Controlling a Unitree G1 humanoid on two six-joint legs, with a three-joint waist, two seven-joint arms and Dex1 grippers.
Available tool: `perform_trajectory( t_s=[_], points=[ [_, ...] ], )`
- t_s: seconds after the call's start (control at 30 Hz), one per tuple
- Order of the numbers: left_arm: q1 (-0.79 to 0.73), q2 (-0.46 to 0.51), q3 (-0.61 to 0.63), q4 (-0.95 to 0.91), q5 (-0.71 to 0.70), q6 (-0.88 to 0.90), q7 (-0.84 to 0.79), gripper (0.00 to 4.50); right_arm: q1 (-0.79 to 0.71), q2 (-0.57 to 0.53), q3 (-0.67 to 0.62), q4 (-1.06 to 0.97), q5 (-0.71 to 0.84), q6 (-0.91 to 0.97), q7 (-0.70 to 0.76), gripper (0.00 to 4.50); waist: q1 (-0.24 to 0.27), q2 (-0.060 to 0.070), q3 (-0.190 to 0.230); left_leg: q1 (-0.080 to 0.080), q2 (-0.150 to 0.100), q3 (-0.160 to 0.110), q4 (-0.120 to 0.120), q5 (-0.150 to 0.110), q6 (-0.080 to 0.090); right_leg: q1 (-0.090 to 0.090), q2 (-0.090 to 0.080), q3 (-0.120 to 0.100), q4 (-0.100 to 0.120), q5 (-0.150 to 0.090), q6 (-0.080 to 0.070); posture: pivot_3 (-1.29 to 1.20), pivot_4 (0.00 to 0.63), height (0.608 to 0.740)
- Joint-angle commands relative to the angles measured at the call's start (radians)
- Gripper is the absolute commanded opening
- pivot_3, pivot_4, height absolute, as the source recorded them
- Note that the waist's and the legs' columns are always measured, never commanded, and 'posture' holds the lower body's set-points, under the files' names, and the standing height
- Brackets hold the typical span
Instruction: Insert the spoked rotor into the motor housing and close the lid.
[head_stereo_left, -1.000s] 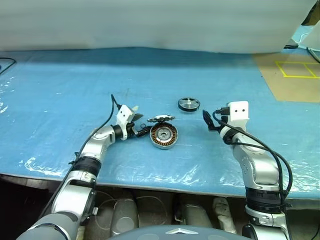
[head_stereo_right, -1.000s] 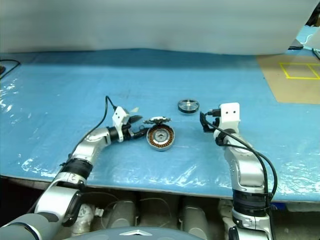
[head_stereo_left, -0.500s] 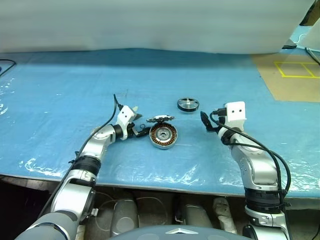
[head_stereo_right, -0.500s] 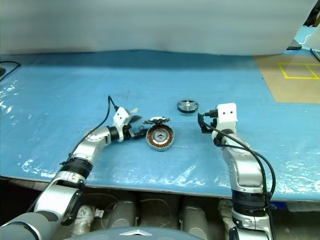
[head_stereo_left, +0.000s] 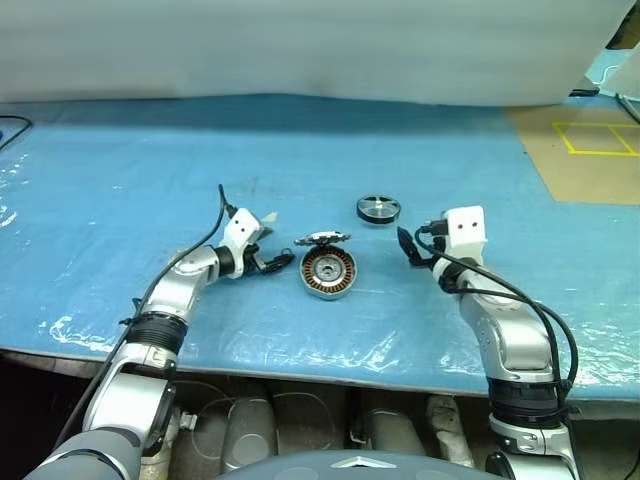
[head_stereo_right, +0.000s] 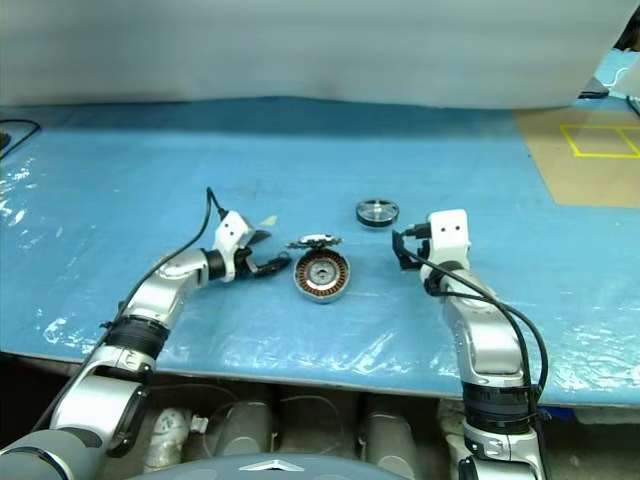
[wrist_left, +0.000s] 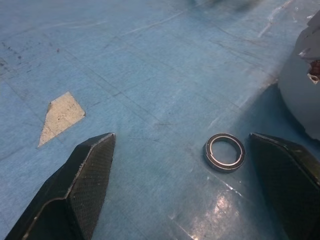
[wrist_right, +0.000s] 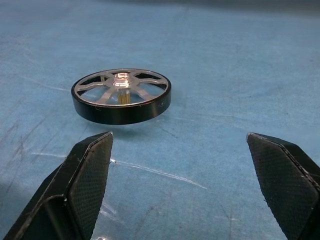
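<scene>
Black-rimmed and silver-spoked, the spoked rotor (wrist_right: 121, 95) lay flat on the blue table cover (head_stereo_left: 120, 190), alone, toward the far side and a little right of centre. Nearer and to its left sat the motor housing (head_stereo_left: 328, 271), copper windings up, with the lid (head_stereo_left: 322, 238) propped tilted against its far edge. The right gripper (head_stereo_left: 404, 243) hung just near and right of the rotor, jaws spread wide and empty, pointing a little right of it, with the rim reaching past the left finger's line. The left gripper (head_stereo_left: 275, 263) sat just left of the housing, likewise released and empty, with a small dark ring (wrist_left: 224, 152) on the cover ahead of it. The step in hand looked like the rotor pickup. To do it well, the right gripper probably needed to come forward and low so the pads met the black rim across its full width, not the spokes, then lift it level. The leaning lid could get knocked when the rotor came in over the housing, so approaching from the right seemed safer.
</scene>
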Motion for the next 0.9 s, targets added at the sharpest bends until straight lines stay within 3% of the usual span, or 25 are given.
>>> perform_trajectory(
  t_s=[0.03,0.4,0.5,0.77,0.9],
  points=[
    [0.004,-0.018,-0.035,-0.005,0.017,0.014,-0.008,4.5,-0.009,-0.004,0.002,-0.016,-0.004,-0.014,-0.006,4.48,0.0,0.0,0.0,0.0,0.0,0.0,0.0,0.0,0.0,0.0,0.0,0.0,0.0,0.0,0.0,0.0,0.15,0.74],
    [-0.019,-0.025,-0.047,0.074,0.056,-0.012,0.021,4.5,0.005,-0.003,0.003,-0.027,-0.005,-0.01,-0.012,4.48,0.0,0.0,0.0,0.001,0.0,0.0,0.0,0.0,0.0,0.0,-0.001,0.0,0.0,0.0,0.001,0.0,0.15,0.74],
    [-0.016,-0.016,-0.047,0.079,0.057,-0.019,0.011,3.95,0.003,-0.004,0.004,-0.027,-0.003,-0.008,-0.014,4.5,0.0,0.0,0.0,0.001,0.0,0.0,0.0,0.0,0.0,0.001,-0.001,0.0,0.001,0.0,0.001,0.0,0.15,0.74],
    [-0.005,-0.006,-0.052,0.063,0.059,0.003,0.009,1.35,-0.005,-0.009,0.007,-0.02,-0.001,-0.007,-0.011,4.5,0.0,0.0,0.0,0.001,0.0,0.0,0.0,0.0,0.0,0.0,-0.001,0.0,0.0,0.0,0.001,0.0,0.15,0.74],
    [0.009,0.021,-0.068,0.044,0.062,0.034,-0.031,1.35,-0.004,-0.01,0.01,-0.019,-0.002,-0.007,-0.008,4.5,-0.002,0.0,0.0,0.001,0.0,0.0,0.0,0.0,0.0,0.0,0.0,0.0,0.0,-0.001,0.001,0.0,0.15,0.74]
  ],
)
